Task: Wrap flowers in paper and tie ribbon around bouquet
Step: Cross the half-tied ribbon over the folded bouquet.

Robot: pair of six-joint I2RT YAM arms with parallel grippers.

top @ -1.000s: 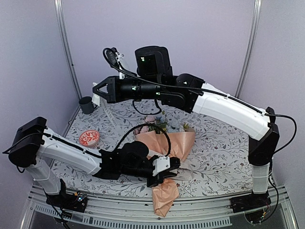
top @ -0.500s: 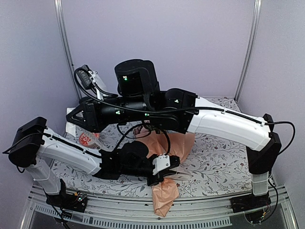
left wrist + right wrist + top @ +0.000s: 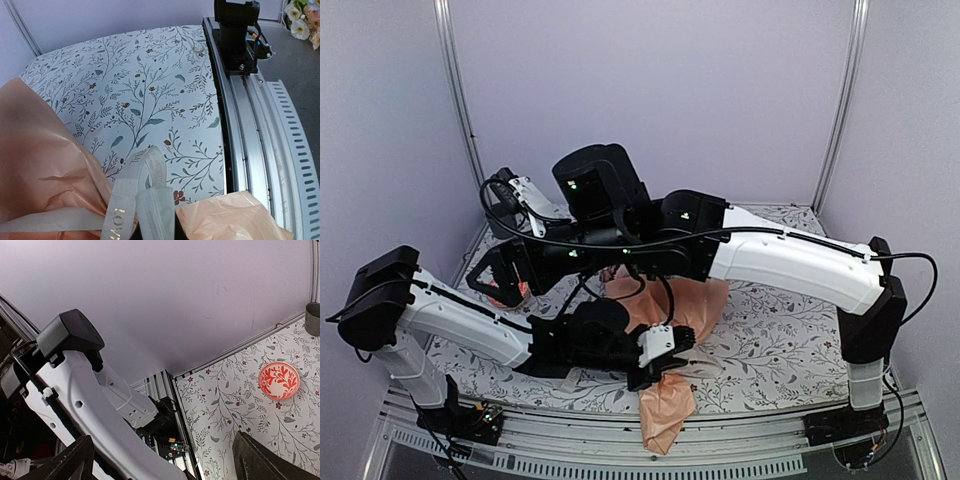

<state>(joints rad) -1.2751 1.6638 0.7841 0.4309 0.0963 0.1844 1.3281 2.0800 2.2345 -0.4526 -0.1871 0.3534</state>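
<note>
Left pincer (image 3: 685, 352) pinching ribbon (image 3: 121, 200), beside paper (image 3: 45, 160)

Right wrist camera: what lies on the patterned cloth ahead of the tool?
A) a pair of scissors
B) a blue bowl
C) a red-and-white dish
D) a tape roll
C: a round red-and-white dish lies on the cloth beyond the right tool, whose fingers stand wide apart.

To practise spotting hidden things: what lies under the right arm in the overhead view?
Peach paper shows beneath the right arm; any flower heads are hidden by it.
</note>
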